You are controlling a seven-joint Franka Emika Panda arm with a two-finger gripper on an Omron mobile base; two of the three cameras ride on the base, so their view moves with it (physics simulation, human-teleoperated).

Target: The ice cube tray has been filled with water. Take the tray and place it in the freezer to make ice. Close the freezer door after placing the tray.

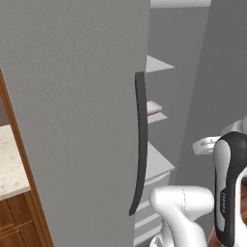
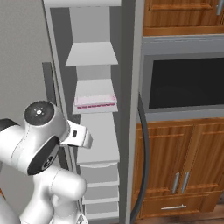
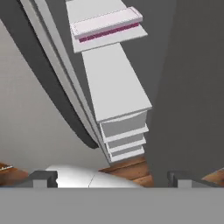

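My tool point(image 3: 109, 179) is hanging empty with its tips spread wide, since the ice cube tray point(image 3: 106, 22) is already lying flat on a white freezer shelf point(image 3: 114, 83), clear of the drawers below. I am judging the freezer door point(image 1: 72, 120), standing open, needs pushing by its dark handle point(image 1: 140, 144).

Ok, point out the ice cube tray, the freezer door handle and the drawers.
ice cube tray point(image 2: 95, 101): right base view, its pale top face.
freezer door handle point(image 1: 141, 140): left base view, middle of the dark bar.
drawers point(image 3: 124, 138): hand view, front of the stacked drawers.
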